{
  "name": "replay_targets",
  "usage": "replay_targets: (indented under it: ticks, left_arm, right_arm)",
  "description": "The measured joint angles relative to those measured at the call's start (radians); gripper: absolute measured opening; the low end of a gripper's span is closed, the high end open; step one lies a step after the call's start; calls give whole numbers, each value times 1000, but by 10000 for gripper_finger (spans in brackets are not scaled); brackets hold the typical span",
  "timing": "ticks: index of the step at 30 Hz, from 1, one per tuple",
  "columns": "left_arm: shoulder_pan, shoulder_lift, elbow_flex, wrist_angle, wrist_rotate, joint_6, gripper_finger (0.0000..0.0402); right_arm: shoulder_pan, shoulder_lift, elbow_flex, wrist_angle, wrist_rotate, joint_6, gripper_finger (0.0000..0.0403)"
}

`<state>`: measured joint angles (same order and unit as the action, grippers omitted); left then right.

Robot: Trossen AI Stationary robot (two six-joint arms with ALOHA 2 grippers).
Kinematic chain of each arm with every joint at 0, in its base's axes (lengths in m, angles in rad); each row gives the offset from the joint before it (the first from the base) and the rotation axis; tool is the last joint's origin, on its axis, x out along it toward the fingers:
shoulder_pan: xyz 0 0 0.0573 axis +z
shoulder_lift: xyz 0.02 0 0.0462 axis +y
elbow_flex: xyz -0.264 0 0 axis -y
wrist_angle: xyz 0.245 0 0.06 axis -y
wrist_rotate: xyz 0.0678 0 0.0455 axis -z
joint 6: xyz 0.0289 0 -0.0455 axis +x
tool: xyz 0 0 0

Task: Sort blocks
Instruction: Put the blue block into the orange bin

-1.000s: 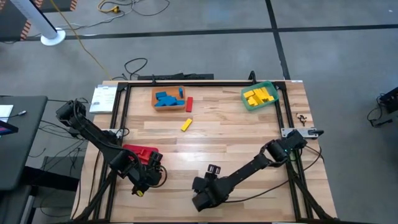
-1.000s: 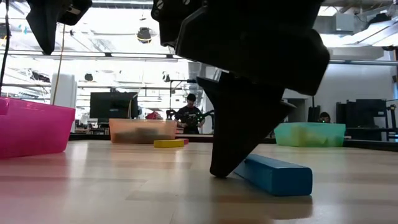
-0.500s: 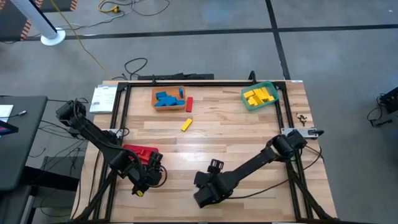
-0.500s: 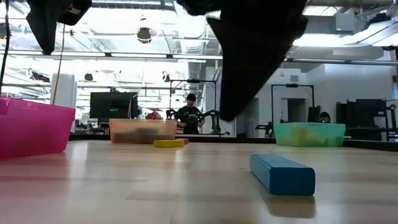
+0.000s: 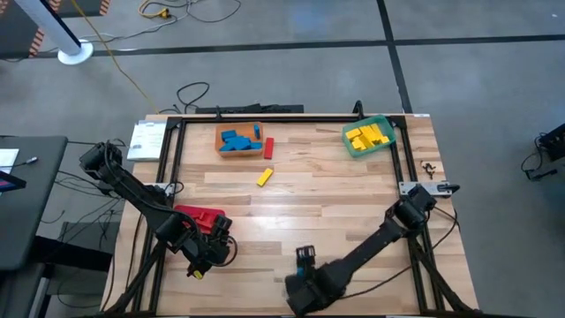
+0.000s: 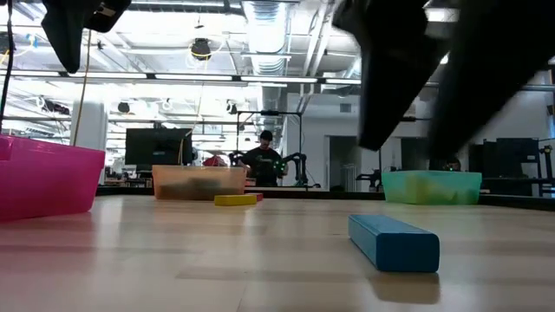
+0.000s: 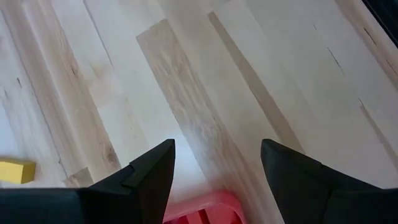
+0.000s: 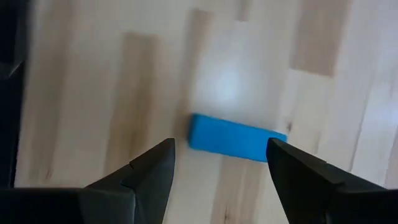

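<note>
A blue block (image 8: 236, 138) lies flat on the bare wood near the table's front edge, also seen in the low view (image 6: 395, 243). My right gripper (image 8: 221, 158) hangs open above it, fingers pointing down, touching nothing; in the high view it is at the near middle (image 5: 305, 256). My left gripper (image 7: 217, 162) waits open above the red bin (image 5: 201, 216) at the near left. A yellow block (image 5: 264, 177) and a red block (image 5: 268, 147) lie loose on the table farther back.
An orange bin (image 5: 238, 140) with blue blocks stands at the far left of centre, the red block beside it. A green bin (image 5: 368, 137) with yellow blocks stands at the far right. Black frame rails run along the table's sides. A person stands in the room beyond.
My right gripper has come off the blue block, risen and drawn back toward the table's near edge, rolling as it went. The block, which had a finger on its end, now lies flat and free on the wood.
</note>
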<state>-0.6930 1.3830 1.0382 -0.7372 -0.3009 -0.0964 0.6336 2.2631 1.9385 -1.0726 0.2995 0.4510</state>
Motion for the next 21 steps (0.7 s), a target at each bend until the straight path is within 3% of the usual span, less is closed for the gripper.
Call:
replay_targets:
  ticks: [8,13,21]
  left_arm:
    - [6,0,0,51,-1,32,234]
    - [17,0,0,54,-1,32,234]
    - [21,0,0,55,-1,32,234]
  right_arm:
    - [35,0,0,11,69,-390,272]
    - [12,0,-7,20,70,-538,272]
    - [-28,0,-64,70,-35,-699,270]
